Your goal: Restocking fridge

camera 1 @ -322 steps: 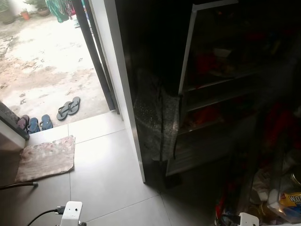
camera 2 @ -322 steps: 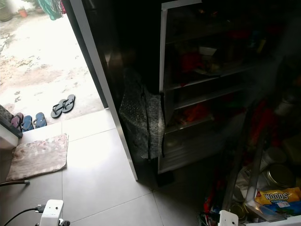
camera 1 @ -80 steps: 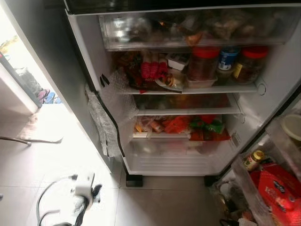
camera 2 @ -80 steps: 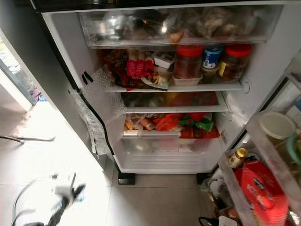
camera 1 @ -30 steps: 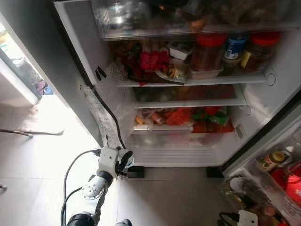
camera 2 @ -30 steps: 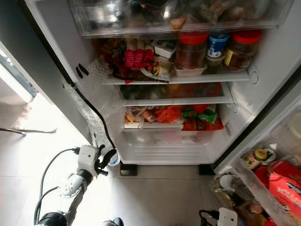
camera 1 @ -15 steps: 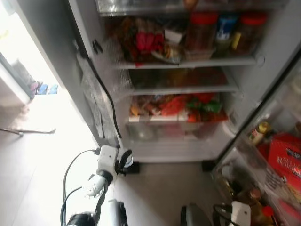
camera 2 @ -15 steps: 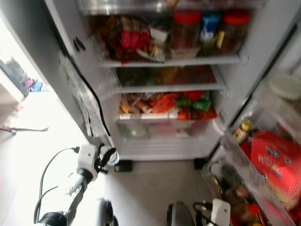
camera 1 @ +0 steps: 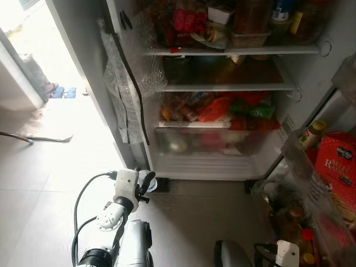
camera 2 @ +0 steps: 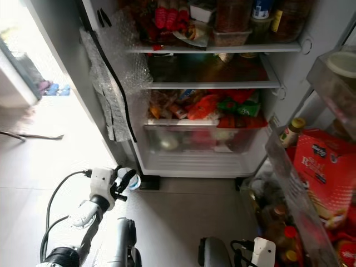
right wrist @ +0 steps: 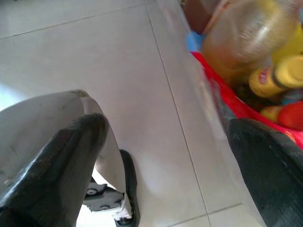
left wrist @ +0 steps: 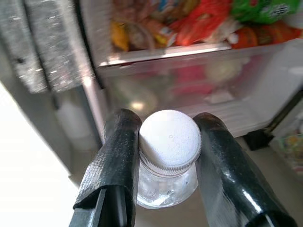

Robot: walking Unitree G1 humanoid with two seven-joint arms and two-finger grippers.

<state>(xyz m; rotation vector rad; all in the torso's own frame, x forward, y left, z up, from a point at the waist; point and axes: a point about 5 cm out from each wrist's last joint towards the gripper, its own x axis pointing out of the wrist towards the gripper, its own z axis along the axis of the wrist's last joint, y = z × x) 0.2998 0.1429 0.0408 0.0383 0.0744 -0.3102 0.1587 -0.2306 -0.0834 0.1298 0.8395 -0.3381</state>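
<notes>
Two black fingers point(left wrist: 118, 156) of the left gripper point(left wrist: 168, 161) pinch a clear bottle point(left wrist: 169, 156) by its white-capped neck, low over bare floor tiles point(camera 1: 189, 222) before the open fridge point(camera 1: 222, 167). Right gripper point(right wrist: 165, 156) jaws hang spread. Beyond, the crisper drawer point(camera 1: 214, 142) holds produce beneath crowded shelves.

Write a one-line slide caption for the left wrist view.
Left gripper clamps a clear white-capped bottle before the open fridge's crisper drawer.
</notes>
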